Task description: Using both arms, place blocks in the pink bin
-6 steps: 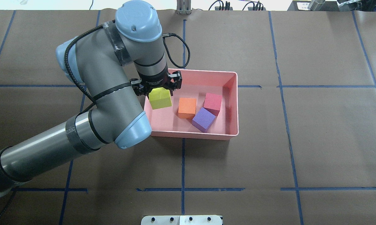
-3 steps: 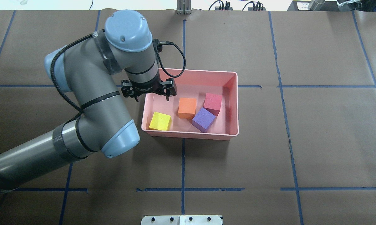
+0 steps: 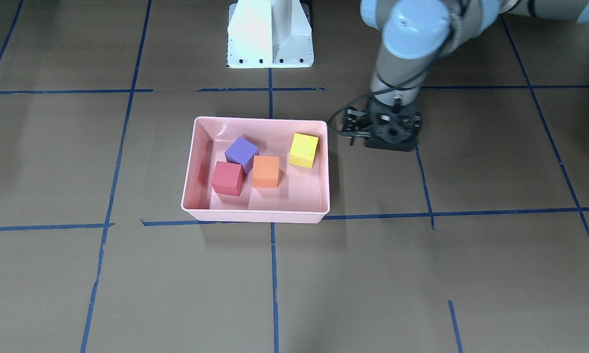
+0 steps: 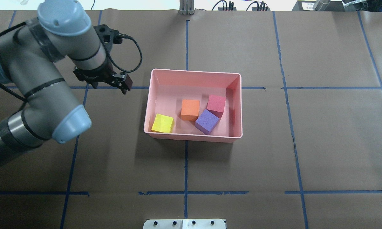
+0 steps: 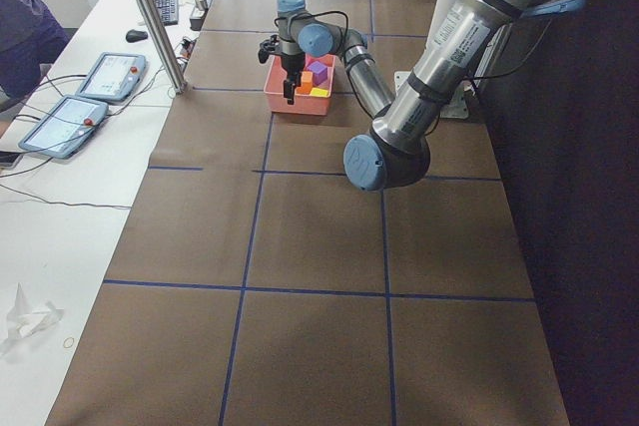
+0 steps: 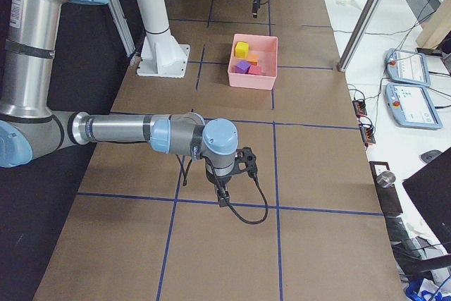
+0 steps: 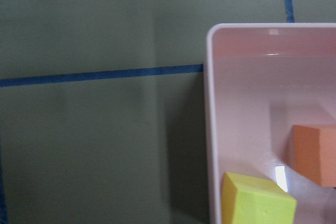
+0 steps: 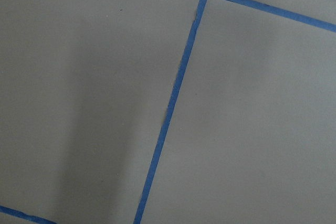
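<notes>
All the blocks lie in the pink bin (image 4: 194, 137): the yellow-green block (image 4: 162, 123) in its near left corner, the orange block (image 4: 190, 109) in the middle, and the red block (image 4: 216, 105) touching the purple block (image 4: 207, 121) on the right. My left gripper (image 4: 102, 81) is open and empty, above the paper just left of the bin. The left wrist view shows the bin's corner (image 7: 210, 103), the yellow-green block (image 7: 257, 203) and the orange block (image 7: 315, 153). My right gripper (image 6: 224, 197) shows only in the exterior right view, far from the bin; it is empty, but I cannot tell whether it is open.
Brown paper with blue tape lines (image 4: 186, 159) covers the table. The white pedestal base (image 3: 270, 34) stands behind the bin in the front-facing view. The bin (image 3: 255, 213) lies near the table's middle. Operator tablets (image 6: 405, 68) lie on a side table.
The left gripper let go of the yellow-green block, which now lies in the bin's near left corner. The left arm then swung left, off the bin.
</notes>
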Available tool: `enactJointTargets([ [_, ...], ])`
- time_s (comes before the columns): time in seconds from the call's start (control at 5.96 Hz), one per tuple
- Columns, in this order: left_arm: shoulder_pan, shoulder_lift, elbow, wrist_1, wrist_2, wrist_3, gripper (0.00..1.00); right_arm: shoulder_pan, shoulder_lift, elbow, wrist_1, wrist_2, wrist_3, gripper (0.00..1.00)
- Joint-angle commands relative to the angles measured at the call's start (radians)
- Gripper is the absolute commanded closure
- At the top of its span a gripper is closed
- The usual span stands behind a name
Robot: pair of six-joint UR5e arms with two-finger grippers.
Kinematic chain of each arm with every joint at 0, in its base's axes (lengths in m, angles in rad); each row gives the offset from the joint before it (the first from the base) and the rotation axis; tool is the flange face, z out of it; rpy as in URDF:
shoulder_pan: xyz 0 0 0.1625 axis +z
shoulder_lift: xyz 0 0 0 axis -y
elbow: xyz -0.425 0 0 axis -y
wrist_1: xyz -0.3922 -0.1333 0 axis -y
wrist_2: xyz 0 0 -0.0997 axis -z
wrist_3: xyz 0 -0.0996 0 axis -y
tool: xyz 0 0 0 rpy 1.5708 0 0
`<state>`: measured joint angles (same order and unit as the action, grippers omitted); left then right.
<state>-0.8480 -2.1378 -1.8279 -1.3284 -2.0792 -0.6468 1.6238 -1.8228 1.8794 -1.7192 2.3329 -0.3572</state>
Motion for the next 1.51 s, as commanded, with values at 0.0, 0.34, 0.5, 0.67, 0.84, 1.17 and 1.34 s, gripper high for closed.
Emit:
enactJointTargets([
  [0.0, -0.258, 0.161, 0.012, -0.003, -0.118, 0.433, 0.0, 0.002, 0.005, 0.01, 0.003, 0.002, 0.108, 0.01],
  [0.34, -0.53, 0.362, 0.042, 0.0, -0.203, 0.779, 0.0, 0.002, 0.013, 0.029, 0.004, 0.008, 0.176, 0.0],
  [0.5, -0.627, 0.427, 0.092, -0.005, -0.211, 0.935, 0.0, 0.002, 0.014, 0.03, 0.003, 0.009, 0.176, 0.0],
  [0.67, -0.713, 0.485, 0.134, -0.006, -0.21, 1.014, 0.0, 0.002, 0.016, 0.032, 0.004, 0.009, 0.176, 0.0],
  [0.84, -0.765, 0.587, 0.145, -0.061, -0.211, 1.013, 0.0, 0.002, 0.016, 0.032, 0.004, 0.009, 0.176, 0.0],
  [1.17, -0.769, 0.636, 0.223, -0.116, -0.203, 1.003, 0.0, 0.002, 0.016, 0.032, 0.004, 0.011, 0.175, 0.0],
  [1.34, -0.773, 0.639, 0.225, -0.133, -0.211, 1.004, 0.0, 0.002, 0.017, 0.032, 0.004, 0.011, 0.175, 0.0],
])
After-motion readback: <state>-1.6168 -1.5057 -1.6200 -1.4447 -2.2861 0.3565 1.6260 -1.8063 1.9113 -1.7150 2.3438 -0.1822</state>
